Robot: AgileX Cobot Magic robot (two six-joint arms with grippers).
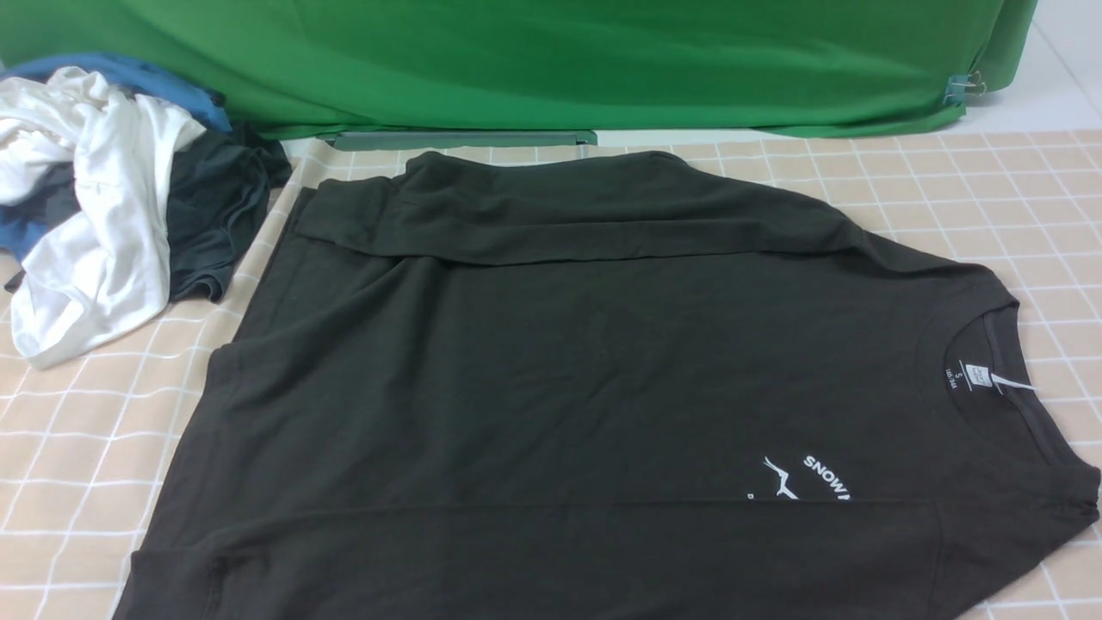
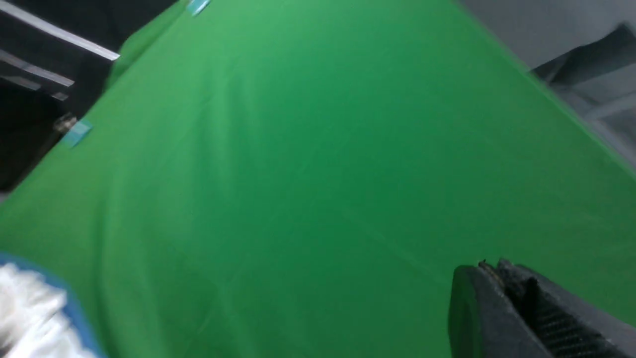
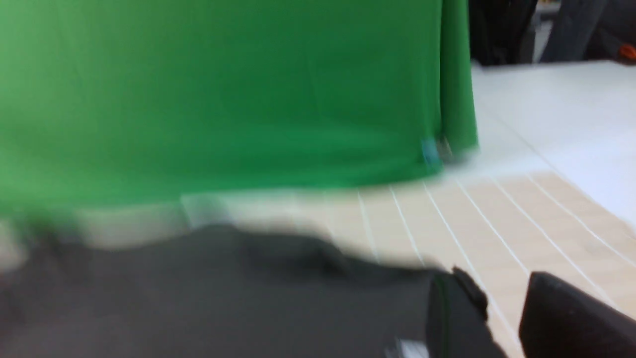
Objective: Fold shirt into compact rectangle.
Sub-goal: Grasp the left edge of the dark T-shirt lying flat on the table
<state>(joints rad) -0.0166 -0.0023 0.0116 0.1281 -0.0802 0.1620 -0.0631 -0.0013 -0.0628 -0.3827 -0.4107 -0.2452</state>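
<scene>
The shirt (image 1: 551, 370) lies flat on the checked cloth (image 1: 990, 189), collar to the right. Its far sleeve is laid over the body, and the near edge seems turned in too, hiding part of the print (image 1: 826, 469). I judge the next move is folding hem toward collar, gripping both left corners. The right gripper (image 3: 497, 278) is open above the shirt; the left gripper (image 2: 492, 268) seems closed, empty. Readable: "SNOW"; the neck label (image 1: 977, 375) shows "S".

Green backdrop cloth (image 1: 534, 60) behind a table under a beige, white-gridded cover (image 1: 990, 189).
</scene>
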